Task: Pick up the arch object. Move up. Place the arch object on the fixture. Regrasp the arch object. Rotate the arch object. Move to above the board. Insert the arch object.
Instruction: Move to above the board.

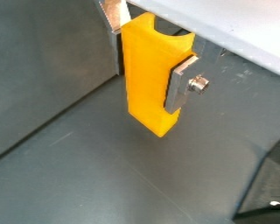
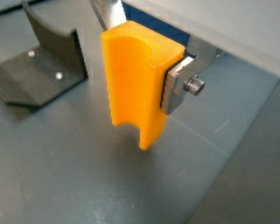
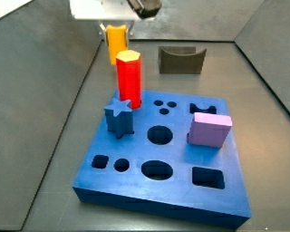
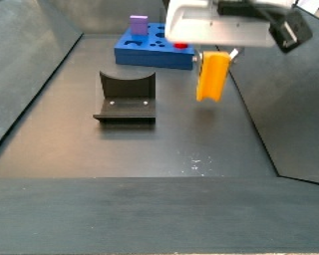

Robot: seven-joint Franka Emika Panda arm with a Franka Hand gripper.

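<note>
The arch object [image 1: 152,77] is a yellow-orange block with a curved groove along its length. It hangs upright in my gripper [image 1: 149,54], clear of the grey floor. It shows in both wrist views [image 2: 136,83] and both side views [image 3: 116,41] [image 4: 211,77]. My gripper [image 2: 143,52] is shut on it, one silver finger [image 1: 181,83] on each side. The fixture [image 4: 125,98] stands on the floor, apart from the arch, and shows in a wrist view [image 2: 43,61]. The blue board [image 3: 172,159] lies beyond the arch object in a side view [image 4: 147,50].
A tall red hexagonal pillar [image 3: 128,79], a blue star piece [image 3: 119,118] and a lilac block [image 3: 209,129] stand on the board. Grey walls [image 4: 43,80] enclose the floor on each side.
</note>
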